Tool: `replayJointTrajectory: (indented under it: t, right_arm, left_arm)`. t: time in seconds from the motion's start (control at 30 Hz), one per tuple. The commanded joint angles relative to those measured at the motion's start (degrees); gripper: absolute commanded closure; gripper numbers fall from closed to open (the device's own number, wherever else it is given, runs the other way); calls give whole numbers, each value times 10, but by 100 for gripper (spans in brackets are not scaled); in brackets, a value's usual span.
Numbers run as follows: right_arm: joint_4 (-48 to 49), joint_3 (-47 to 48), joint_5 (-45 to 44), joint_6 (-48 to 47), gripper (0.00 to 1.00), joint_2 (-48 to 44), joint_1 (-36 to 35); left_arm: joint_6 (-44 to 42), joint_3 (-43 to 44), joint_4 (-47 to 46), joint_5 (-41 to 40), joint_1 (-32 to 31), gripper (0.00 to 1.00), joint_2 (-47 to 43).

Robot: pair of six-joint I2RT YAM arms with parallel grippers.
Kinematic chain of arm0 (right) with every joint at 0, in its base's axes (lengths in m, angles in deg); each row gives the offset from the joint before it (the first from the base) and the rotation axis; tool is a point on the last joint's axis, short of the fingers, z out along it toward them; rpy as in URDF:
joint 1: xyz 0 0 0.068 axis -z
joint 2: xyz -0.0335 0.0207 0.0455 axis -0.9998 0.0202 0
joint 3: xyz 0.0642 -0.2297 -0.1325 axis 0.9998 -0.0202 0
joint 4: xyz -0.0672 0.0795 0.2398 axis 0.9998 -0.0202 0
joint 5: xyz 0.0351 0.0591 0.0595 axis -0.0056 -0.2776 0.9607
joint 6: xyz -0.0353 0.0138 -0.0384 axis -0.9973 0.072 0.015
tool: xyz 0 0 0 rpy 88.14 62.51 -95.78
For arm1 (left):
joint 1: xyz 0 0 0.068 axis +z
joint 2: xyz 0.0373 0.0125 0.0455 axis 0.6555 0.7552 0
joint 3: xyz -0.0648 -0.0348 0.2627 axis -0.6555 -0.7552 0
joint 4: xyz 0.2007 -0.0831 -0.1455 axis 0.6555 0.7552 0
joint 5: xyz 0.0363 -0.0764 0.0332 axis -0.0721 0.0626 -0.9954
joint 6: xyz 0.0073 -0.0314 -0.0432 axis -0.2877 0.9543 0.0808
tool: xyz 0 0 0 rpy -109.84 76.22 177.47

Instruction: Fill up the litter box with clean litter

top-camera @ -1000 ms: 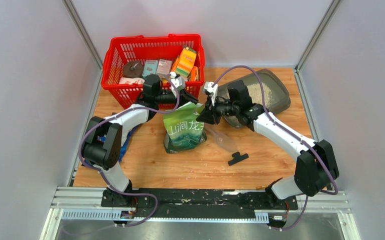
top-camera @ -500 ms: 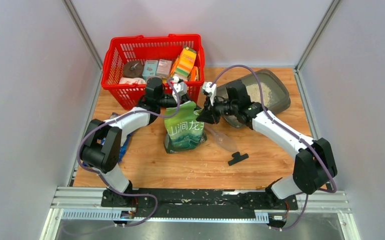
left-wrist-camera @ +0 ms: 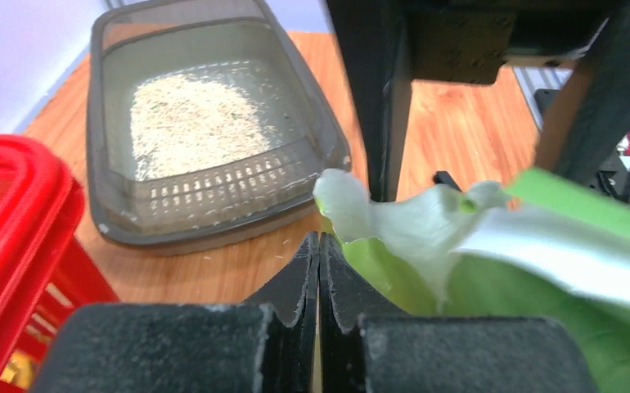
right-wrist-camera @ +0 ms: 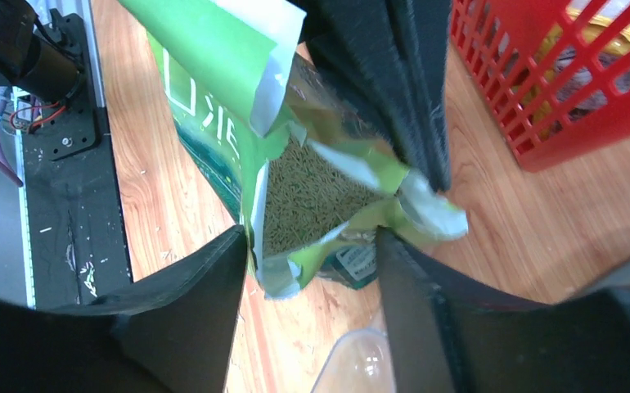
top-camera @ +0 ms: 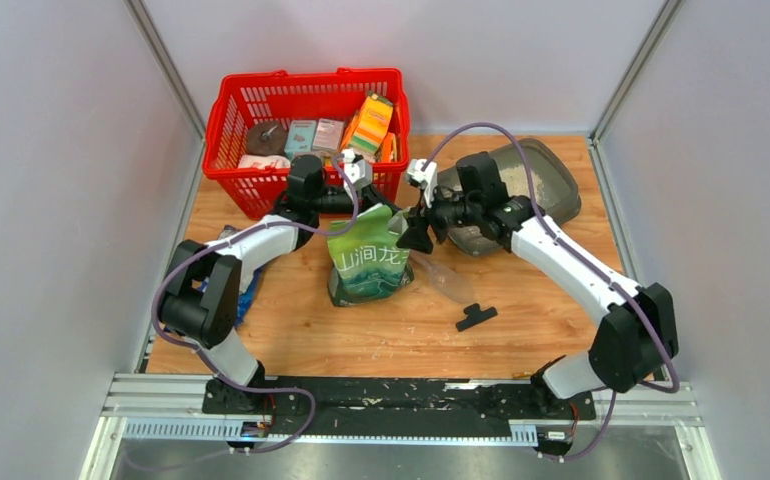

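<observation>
The dark grey litter box [top-camera: 557,196] sits at the back right with a patch of pale clean litter [left-wrist-camera: 189,123] on its floor [left-wrist-camera: 115,98]. A green pouch [top-camera: 366,262] stands upright mid-table, its top torn open over olive pellets [right-wrist-camera: 303,188]. My left gripper [top-camera: 389,208] is shut, pinching the pouch's far rim [left-wrist-camera: 340,196] at its fingertips [left-wrist-camera: 318,241]. My right gripper [right-wrist-camera: 312,258] is open. Its fingers [right-wrist-camera: 205,286] straddle the pouch's near rim without holding it; in the top view it [top-camera: 416,236] hangs at the pouch's right corner.
A red basket [top-camera: 231,110] of groceries stands at the back left, close behind the left wrist. A clear plastic scoop [top-camera: 448,281] lies right of the pouch, with a small black piece [top-camera: 476,317] nearer the front. A blue-silver bag [top-camera: 249,288] lies under the left arm.
My right gripper has opened and let go of the pouch's rim. My left gripper has shut on the pouch's far rim. The pouch stays upright.
</observation>
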Motion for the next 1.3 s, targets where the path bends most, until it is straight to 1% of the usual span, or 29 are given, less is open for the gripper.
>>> replayJointTrajectory:
  t: [0.0, 0.07, 0.1, 0.13, 0.2, 0.23, 0.3, 0.33, 0.5, 0.53, 0.6, 0.7, 0.8, 1.0, 1.1, 1.27]
  right_arm:
    - [-59, 13, -46, -52, 31, -74, 8]
    - [-69, 4, -56, -53, 22, -88, 12]
    - [-71, -7, -57, -53, 4, -99, 13]
    - [-70, -15, -58, -56, 0, -104, 12]
    - [-52, -33, -65, -52, 0, -120, 13]
    - [-13, -61, -72, -43, 0, -126, 13]
    - [26, -82, -73, -34, 0, -130, 13]
    - [59, -94, -65, -30, 0, -127, 12]
    - [142, -112, -63, -18, 0, -92, 12]
    - [173, -116, -68, -16, 0, -87, 13]
    - [191, -113, -77, -9, 0, -69, 12]
    - [200, -102, -73, -2, 0, -49, 12]
    - [204, -97, -43, 1, 0, -42, 12]
    - [201, -101, -42, -13, 0, -35, 18]
    - [201, -89, 28, -13, 0, -21, 31]
    - [195, -69, 73, -16, 0, 7, 33]
  left_arm:
    - [7, 28, -20, -17, 12, 97, 14]
    - [7, 37, -15, -17, 16, 97, 17]
    - [7, 39, -11, -17, 16, 97, 19]
    - [7, 40, -9, -17, 17, 97, 19]
    - [4, 41, -5, -18, 18, 97, 19]
    - [4, 40, -2, -19, 18, 97, 18]
    - [2, 42, 6, -25, 18, 97, 17]
    - [1, 44, 10, -27, 19, 97, 18]
    - [-3, 53, 35, -23, 21, 97, 23]
    - [-3, 57, 38, -23, 21, 97, 23]
    - [-1, 59, 48, -17, 21, 97, 24]
    - [-2, 60, 55, -19, 21, 97, 22]
    - [-4, 59, 59, -20, 21, 97, 20]
    - [-2, 68, 66, -7, 21, 97, 22]
    - [4, 70, 78, 8, 21, 97, 24]
    - [8, 76, 88, 21, 21, 98, 24]
